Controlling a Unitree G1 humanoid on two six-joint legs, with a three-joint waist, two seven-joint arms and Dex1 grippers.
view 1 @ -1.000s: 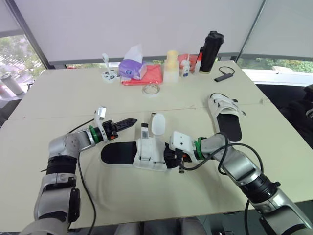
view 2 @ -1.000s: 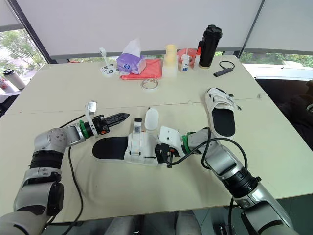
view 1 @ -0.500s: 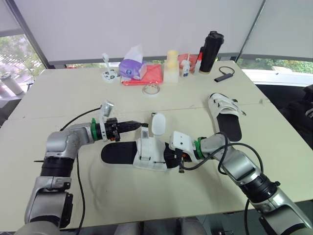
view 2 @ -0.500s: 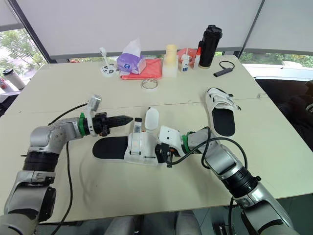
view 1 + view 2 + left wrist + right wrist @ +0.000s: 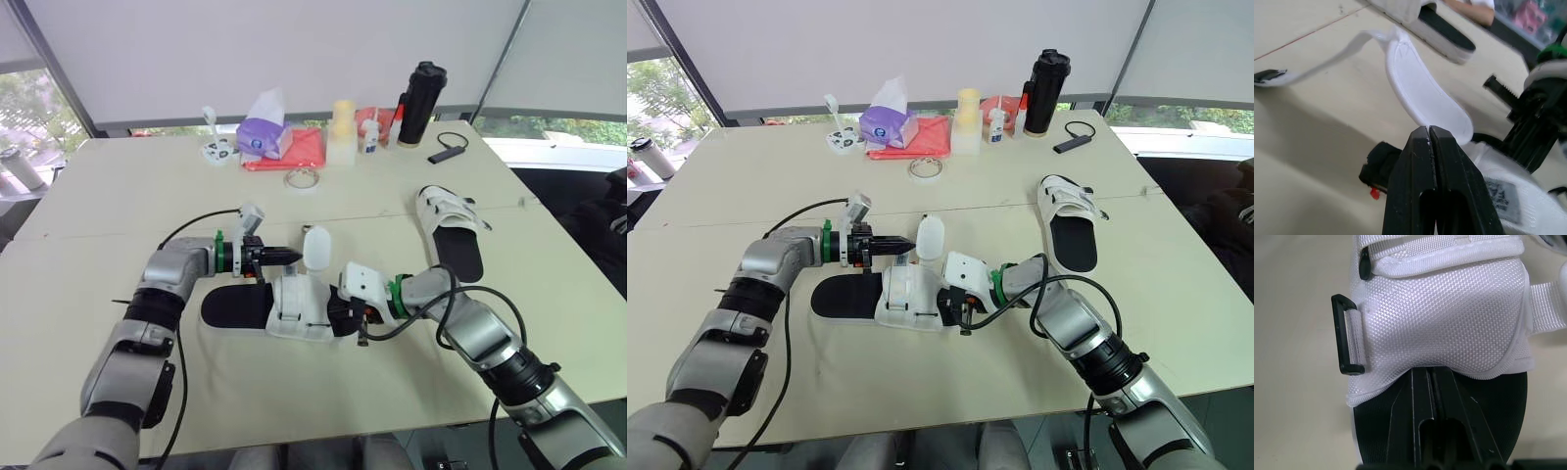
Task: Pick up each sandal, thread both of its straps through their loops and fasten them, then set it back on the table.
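Our left hand point(image 5: 1428, 131) has its two black fingers pressed together with nothing between them. Its tip points at the free white strap flap point(image 5: 315, 247) that stands open off the near sandal point(image 5: 294, 305), close to it, though we cannot tell whether it touches. Our right hand point(image 5: 1427, 371) is likewise closed, its fingers lying flat on the black insole with their tips tucked under the edge of the white upper, near the black loop point(image 5: 1347, 335); we judge it is pinning the shoe to the table point(image 5: 294, 392). The near sandal lies flat in front of us, not yet fastened; the second sandal point(image 5: 453, 230) rests well apart to the right, its straps looking closed. We are at the threading step: next the left hand must part its fingers, pinch the flap's end and lead it to the loop
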